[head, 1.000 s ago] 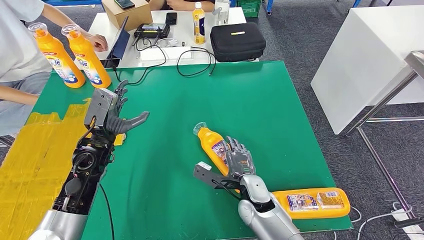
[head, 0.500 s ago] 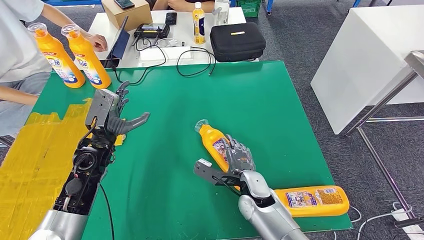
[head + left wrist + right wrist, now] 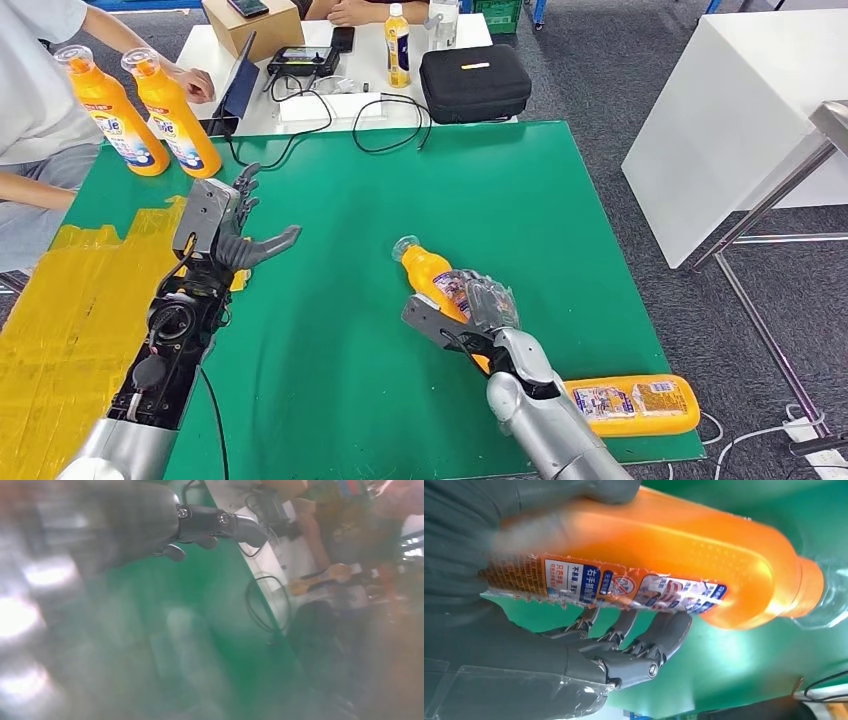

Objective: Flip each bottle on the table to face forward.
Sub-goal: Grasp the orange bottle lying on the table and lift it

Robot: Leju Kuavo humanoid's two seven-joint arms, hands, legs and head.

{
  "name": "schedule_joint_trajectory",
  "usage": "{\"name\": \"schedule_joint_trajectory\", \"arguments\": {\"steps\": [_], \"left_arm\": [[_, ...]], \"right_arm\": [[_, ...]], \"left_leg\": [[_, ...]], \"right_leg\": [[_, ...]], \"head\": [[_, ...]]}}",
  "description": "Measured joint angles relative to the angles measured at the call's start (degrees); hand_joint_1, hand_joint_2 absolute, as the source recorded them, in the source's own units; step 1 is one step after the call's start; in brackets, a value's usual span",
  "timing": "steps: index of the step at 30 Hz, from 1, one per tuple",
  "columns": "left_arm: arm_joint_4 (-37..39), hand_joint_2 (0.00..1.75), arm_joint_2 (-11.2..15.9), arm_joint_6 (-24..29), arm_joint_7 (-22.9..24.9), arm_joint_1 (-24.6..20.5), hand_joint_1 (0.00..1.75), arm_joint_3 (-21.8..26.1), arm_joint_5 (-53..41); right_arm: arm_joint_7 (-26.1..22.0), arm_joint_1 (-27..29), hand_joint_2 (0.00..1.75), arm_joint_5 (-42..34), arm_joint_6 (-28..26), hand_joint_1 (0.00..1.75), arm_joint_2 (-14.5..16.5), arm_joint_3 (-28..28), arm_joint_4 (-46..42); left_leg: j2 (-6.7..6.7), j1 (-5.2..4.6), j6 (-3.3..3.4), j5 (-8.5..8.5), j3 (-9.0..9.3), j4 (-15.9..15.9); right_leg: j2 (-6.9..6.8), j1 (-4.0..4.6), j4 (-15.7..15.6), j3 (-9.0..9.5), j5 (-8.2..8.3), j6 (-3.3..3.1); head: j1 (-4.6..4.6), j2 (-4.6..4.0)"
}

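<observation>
An orange bottle [image 3: 437, 281] is gripped by the right hand [image 3: 478, 315] near the green table's [image 3: 520, 190] centre, cap toward 11 o'clock. The left hand [image 3: 222, 229] is held with fingers spread, nothing in it. Another bottle [image 3: 632, 404] is seen lying at 5 o'clock.

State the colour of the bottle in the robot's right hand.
Orange, with a clear cap; the bottle shows best in the right wrist view, held by the right hand.

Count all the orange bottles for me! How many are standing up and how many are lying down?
Standing orange bottles: 2, one beside the other at the far left of the green table.
Lying orange bottles: 2, one held in the right robot hand, one at the near edge.
Total: 4
</observation>
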Motion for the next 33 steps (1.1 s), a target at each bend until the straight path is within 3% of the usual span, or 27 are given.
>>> {"name": "schedule_joint_trajectory", "arguments": {"steps": [12,17,27,28,31,32,33], "left_arm": [[1.50,1.75,-0.59,-0.06,-0.50,-0.96,0.00,-0.12,0.41],[2.61,1.75,-0.85,-0.57,-1.38,-1.86,0.00,-0.26,1.38],[4.36,1.75,-1.13,-1.05,-1.98,-3.14,0.00,-0.68,1.96],[4.59,1.75,-1.20,-1.13,-2.10,-3.29,0.00,-0.72,2.04],[5.25,1.75,-1.37,-1.19,-2.40,-3.67,0.00,-0.90,2.17],[5.42,1.75,-1.39,-1.19,-2.46,-3.72,0.00,-0.98,2.20],[5.55,1.75,-1.40,-1.19,-2.51,-3.74,0.00,-1.05,2.23]], "right_arm": [[-5.28,-3.28,1.75,-2.20,0.62,1.74,-0.17,-1.67,1.31],[-10.04,-5.50,1.75,-0.57,2.18,1.73,-1.32,-0.83,3.69],[-13.54,-8.76,1.75,1.08,3.59,1.74,-2.81,1.51,7.25],[-13.91,-9.20,1.75,1.28,3.86,1.60,-2.91,1.91,7.73],[-14.35,-10.36,1.75,1.59,4.28,0.31,-3.13,2.90,9.18],[-14.33,-10.59,1.75,1.52,4.14,0.01,-3.16,3.09,9.56],[-14.26,-10.73,1.75,1.39,3.71,0.00,-3.17,3.22,9.89]], "left_leg": [[0.01,0.00,0.00,0.01,0.01,0.00],[0.00,-0.01,0.01,0.02,-0.01,0.01],[0.00,0.00,0.00,0.01,-0.04,0.02],[0.00,0.00,0.01,0.01,-0.03,0.02],[0.01,0.00,0.01,0.01,-0.02,0.02],[0.01,0.00,0.01,0.02,-0.02,0.02],[0.01,0.00,0.01,0.02,-0.02,0.02]], "right_leg": [[0.00,0.00,0.00,0.00,0.00,0.00],[0.00,-0.01,0.00,0.00,0.01,0.01],[0.00,0.00,0.00,-0.03,0.01,0.01],[0.00,0.00,0.00,-0.03,0.01,0.01],[0.00,0.00,0.00,-0.02,0.01,0.01],[0.00,0.00,0.00,-0.01,0.01,0.01],[0.00,0.00,0.00,-0.01,0.01,0.01]], "head": [[0.01,0.01],[0.01,0.01],[0.01,0.01],[0.01,0.00],[0.00,0.00],[0.00,0.01],[0.00,0.01]]}}
